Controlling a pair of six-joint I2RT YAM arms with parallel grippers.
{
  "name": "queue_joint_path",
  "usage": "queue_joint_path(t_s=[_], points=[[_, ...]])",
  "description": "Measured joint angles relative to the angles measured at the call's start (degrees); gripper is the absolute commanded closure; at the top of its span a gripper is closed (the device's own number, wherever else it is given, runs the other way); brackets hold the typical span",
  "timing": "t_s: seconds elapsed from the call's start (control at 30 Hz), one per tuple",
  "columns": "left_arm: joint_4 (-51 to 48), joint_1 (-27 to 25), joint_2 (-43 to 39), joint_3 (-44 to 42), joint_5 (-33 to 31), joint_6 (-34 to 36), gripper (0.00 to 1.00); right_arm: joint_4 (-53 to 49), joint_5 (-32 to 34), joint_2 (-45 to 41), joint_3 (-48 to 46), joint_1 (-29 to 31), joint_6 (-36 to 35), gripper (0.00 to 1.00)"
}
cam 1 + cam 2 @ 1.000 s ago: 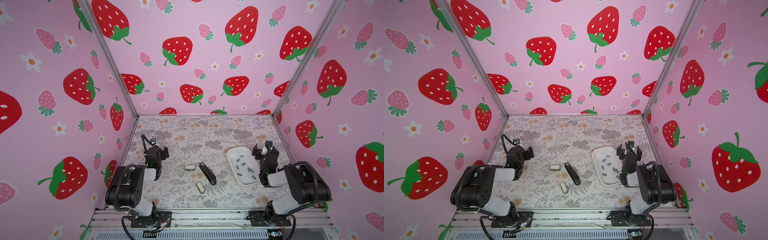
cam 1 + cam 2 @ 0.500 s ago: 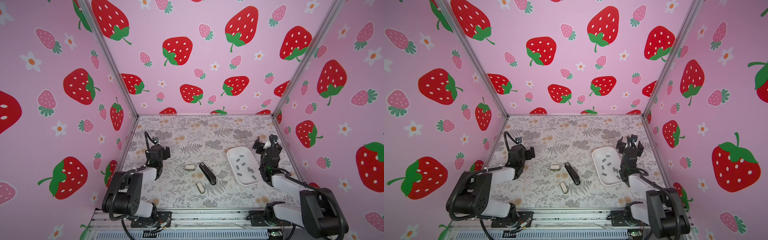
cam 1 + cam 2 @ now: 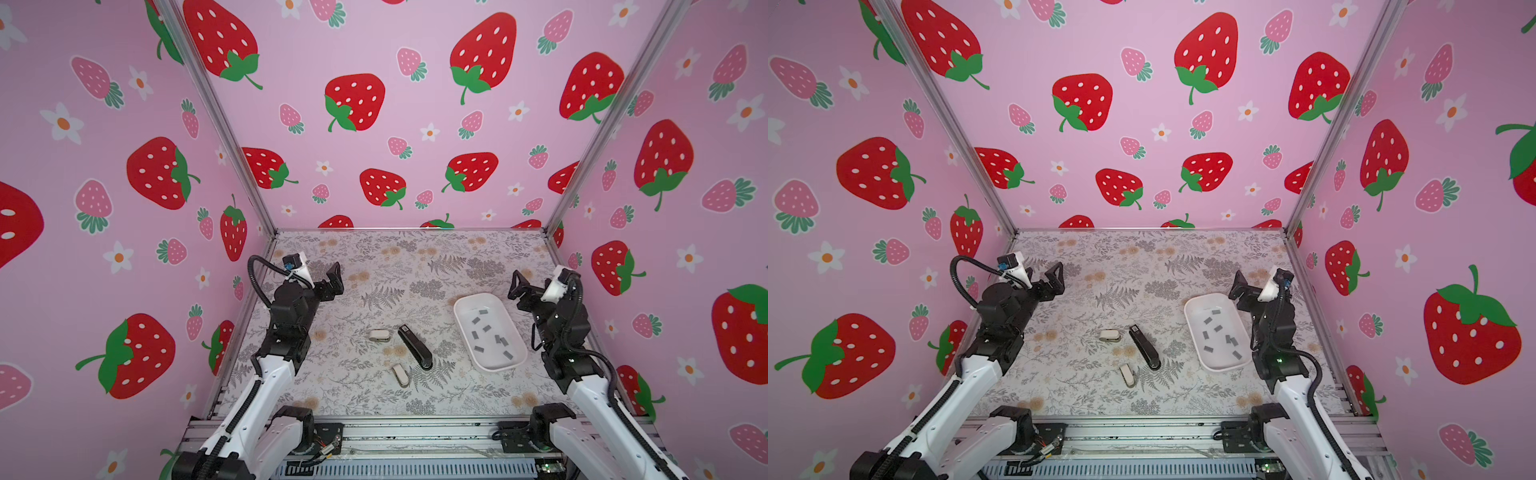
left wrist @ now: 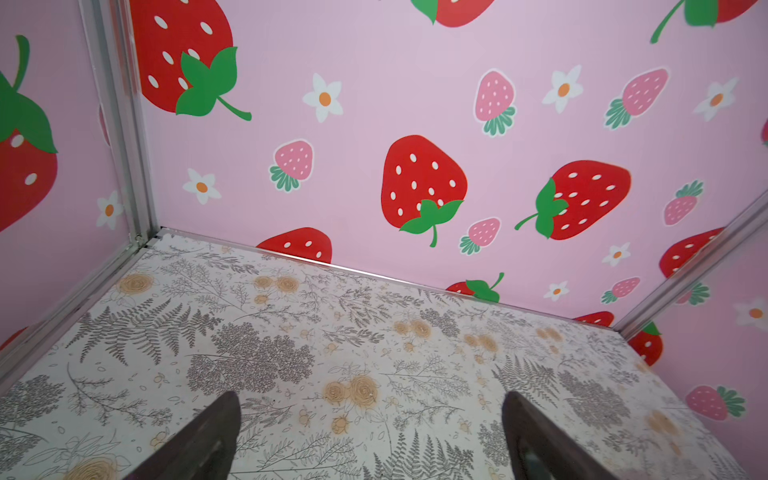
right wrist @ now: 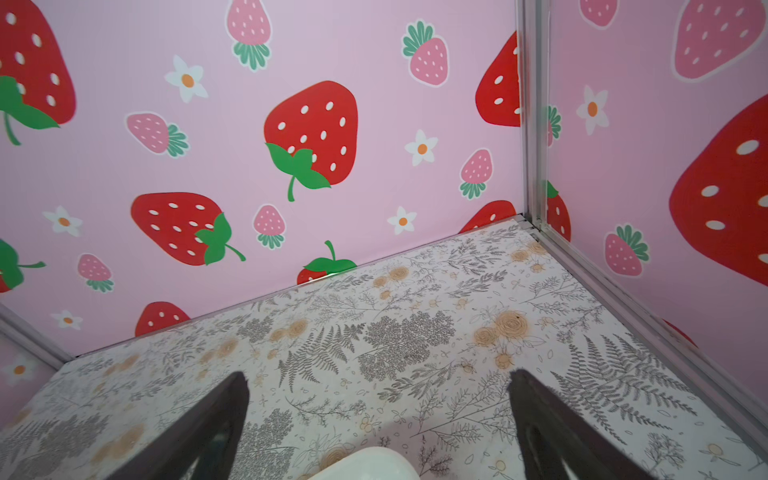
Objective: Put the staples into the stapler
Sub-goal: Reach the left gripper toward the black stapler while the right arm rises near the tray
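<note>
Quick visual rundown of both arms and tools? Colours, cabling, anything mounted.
Matching pair: left arm and right arm have white links, black joints and a black ribbed cable along each. The left tool and right tool are black with two tapered fingers, a white camera block behind each.

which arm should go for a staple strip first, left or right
Right. The right gripper is open and sits close beside the white tray holding the staples; the left gripper, also open, is much farther from them.
</note>
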Motion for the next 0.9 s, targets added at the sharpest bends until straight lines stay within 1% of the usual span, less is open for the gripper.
queue_joint_path(t_s=[0.13,0.2,0.3,0.37,0.4,0.47,0.57,0.6,0.73,0.8,0.9], points=[[-3.3,-0.1,2.6,3.6,7.1,-0.6,0.01,-1.4,-3.0,-3.4,-2.6,0.0,0.0,0.01],[-3.3,-1.4,3.6,5.2,10.1,0.1,0.01,-2.6,-3.9,-4.9,-4.3,0.0,-0.1,0.0],[-1.9,-5.2,3.5,5.7,13.4,3.4,0.01,-3.5,-5.5,-6.6,-6.2,0.0,-0.2,0.06],[-1.3,-9.1,3.6,6.3,15.4,7.8,0.01,-3.5,-6.2,-6.5,-6.5,0.0,-0.5,0.07],[-1.0,-11.0,3.9,6.7,16.3,10.1,0.03,-3.7,-6.4,-6.5,-6.6,0.0,-0.7,0.07],[-2.3,-15.1,5.5,8.9,18.2,16.5,0.02,-2.9,-6.4,-6.6,-7.3,0.0,-0.9,0.07],[-7.4,-22.0,9.6,14.6,21.4,28.9,0.07,-1.3,-6.8,-6.8,-10.8,0.0,-0.7,0.12],[-9.4,-24.8,10.8,16.0,22.2,34.4,0.09,-1.0,-7.0,-6.7,-12.0,0.0,-0.6,0.13],[-16.1,-32.8,13.9,16.7,25.1,53.2,0.09,1.3,-6.6,-5.0,-16.2,0.0,-0.1,0.14],[-20.6,-34.2,15.5,16.7,27.0,61.3,0.12,2.2,-6.6,-4.7,-18.1,0.0,0.2,0.14],[-26.2,-34.6,18.3,16.7,28.6,69.8,0.13,2.6,-6.3,-5.3,-19.1,0.0,0.4,0.13]])
